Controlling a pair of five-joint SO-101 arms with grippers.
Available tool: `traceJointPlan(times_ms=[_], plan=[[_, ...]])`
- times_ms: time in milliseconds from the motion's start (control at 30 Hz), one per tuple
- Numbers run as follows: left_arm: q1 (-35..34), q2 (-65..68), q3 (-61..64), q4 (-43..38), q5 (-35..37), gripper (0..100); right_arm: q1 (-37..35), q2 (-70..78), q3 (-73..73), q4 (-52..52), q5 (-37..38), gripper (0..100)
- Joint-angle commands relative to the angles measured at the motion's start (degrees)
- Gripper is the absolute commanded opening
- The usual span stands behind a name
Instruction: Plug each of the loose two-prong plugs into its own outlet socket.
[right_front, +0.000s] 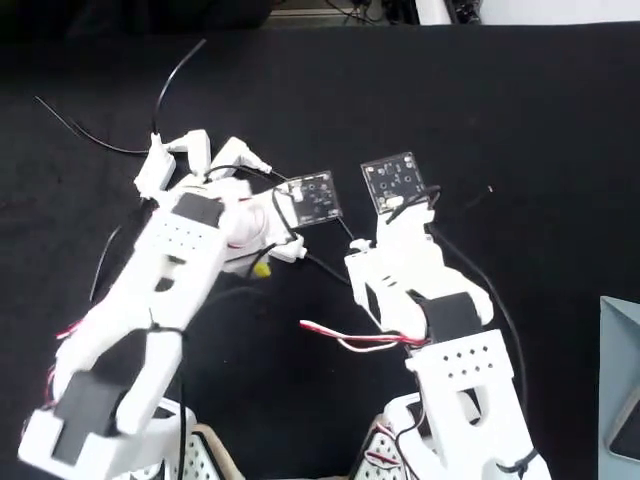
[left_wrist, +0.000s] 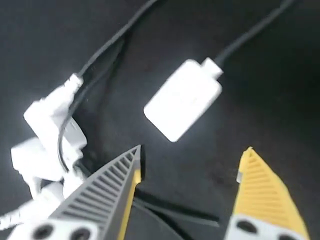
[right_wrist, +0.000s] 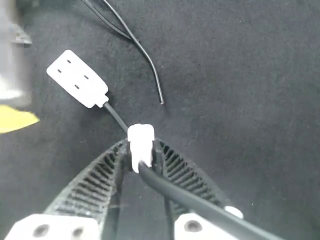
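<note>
Nothing legible appears in any view: no words, numbers or signs. On the left arm, a dark square board (right_front: 312, 197) bears a few small pale marks. A second dark square board (right_front: 397, 180), on the right arm, bears similar marks. On both they are too small to make out as letters or figures.

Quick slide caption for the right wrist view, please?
Right gripper, jaws shut on a white plug, with a white outlet socket lying beyond it on the black table.
</note>
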Motion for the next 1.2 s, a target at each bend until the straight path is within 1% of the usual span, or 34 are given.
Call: traceJointPlan(times_ms=[0, 133, 300, 633, 733, 900, 1033, 1167], plan=[[1.0, 5.9, -3.5, -8.5, -0.6, 31, 0.8, -0.6, -0.4, -1.1, 0.5, 1.1], [1.0, 11.3, -3.5, -14.5, -0.6, 31, 1.5, -1.0, -0.4, -0.7, 0.5, 1.1], [1.0, 14.9, -3.5, -18.3, -0.6, 31, 6.5, -1.0, -1.0, -0.8, 0.6, 1.2], [2.0, 21.0, -3.5, -24.3, -0.2, 31, 6.9, -1.0, -1.0, -1.0, 0.6, 1.2], [2.9, 22.2, -3.4, -23.9, -0.1, 30, 6.9, -1.0, -1.0, -1.1, 0.6, 1.2], [3.5, 20.6, -2.0, -21.9, -0.1, 17, 7.0, -1.0, -0.7, -2.6, 0.6, 1.2], [3.6, 18.4, -1.6, -14.4, -0.1, 9, 7.0, -1.0, -0.7, -2.6, 0.6, 1.2], [3.1, 14.5, -1.6, -5.7, -0.1, 6, 7.0, -1.0, -0.7, -2.6, 0.6, 1.2]])
